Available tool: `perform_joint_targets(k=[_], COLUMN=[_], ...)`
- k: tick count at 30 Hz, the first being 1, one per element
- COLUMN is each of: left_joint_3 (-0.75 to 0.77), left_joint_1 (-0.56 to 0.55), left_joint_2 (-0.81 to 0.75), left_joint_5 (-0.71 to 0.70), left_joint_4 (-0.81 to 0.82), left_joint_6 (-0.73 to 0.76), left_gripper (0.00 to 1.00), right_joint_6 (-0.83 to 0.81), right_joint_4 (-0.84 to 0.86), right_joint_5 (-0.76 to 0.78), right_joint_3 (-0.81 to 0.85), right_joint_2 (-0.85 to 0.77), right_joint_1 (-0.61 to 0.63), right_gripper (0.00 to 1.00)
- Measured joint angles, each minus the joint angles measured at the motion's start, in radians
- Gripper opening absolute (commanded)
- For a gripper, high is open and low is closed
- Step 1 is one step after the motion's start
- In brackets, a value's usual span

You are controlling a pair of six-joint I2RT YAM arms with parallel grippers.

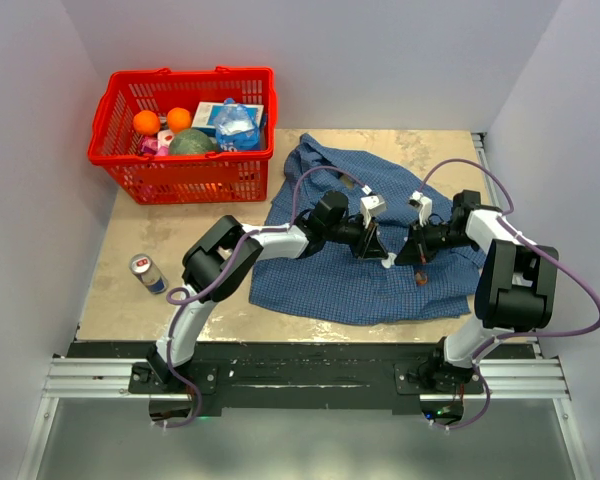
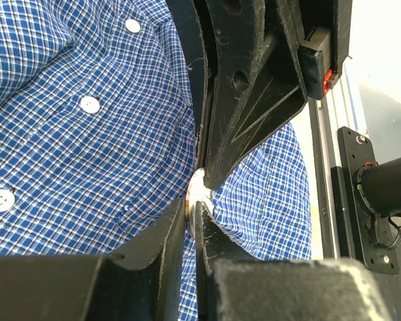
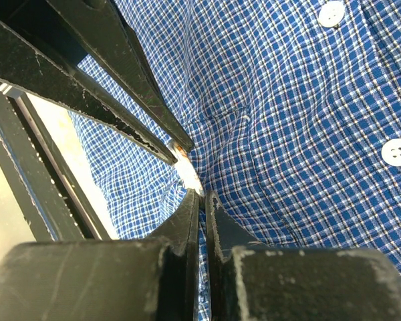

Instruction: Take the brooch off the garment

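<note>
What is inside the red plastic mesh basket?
Two oranges, a round green item, a crinkled blue-white bag, a white carton and something pink. Whatever lies beneath them is covered.

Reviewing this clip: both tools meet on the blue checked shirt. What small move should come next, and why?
Probably pinch the left tool firmly on the small pale orange-rimmed disc, apparently the brooch: its tips sit nearly together right at it, while the shut right tool sits against the blue checked shirt beside it.
</note>
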Motion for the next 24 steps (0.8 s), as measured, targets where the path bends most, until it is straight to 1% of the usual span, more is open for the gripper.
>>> perform_joint_targets(k=[8, 9, 14, 19, 20, 21, 22, 24], left_joint_3=[0.0, 0.0, 0.0, 0.0, 0.0, 0.0, 0.0, 0.0], left_joint_1=[-0.001, -0.001, -0.002, -0.002, -0.002, -0.002, -0.002, -0.002], left_joint_2=[0.0, 0.0, 0.003, 0.011, 0.012, 0.012, 0.013, 0.013], left_joint_5=[0.01, 0.013, 0.019, 0.031, 0.034, 0.036, 0.037, 0.04], left_joint_4=[0.0, 0.0, 0.002, 0.014, 0.017, 0.019, 0.019, 0.021], left_joint_6=[0.017, 0.018, 0.019, 0.018, 0.018, 0.018, 0.018, 0.016], left_gripper=[0.14, 0.1, 0.0, 0.0, 0.01, 0.14, 0.21, 0.27], right_joint_6=[0.018, 0.02, 0.026, 0.029, 0.029, 0.029, 0.029, 0.029], right_joint_4=[-0.001, -0.002, -0.008, -0.013, -0.015, -0.016, -0.016, -0.017], right_joint_5=[-0.001, -0.001, -0.001, 0.001, 0.002, 0.002, 0.002, 0.001], right_joint_3=[0.0, 0.0, 0.0, 0.0, 0.0, 0.0, 0.0, 0.0], right_joint_2=[0.0, 0.0, 0.0, 0.001, 0.001, 0.001, 0.002, 0.002], right_joint_1=[-0.002, -0.003, -0.006, -0.008, -0.008, -0.008, -0.009, -0.01], right_gripper=[0.0, 0.0, 0.0, 0.0, 0.0, 0.0, 0.0, 0.0])
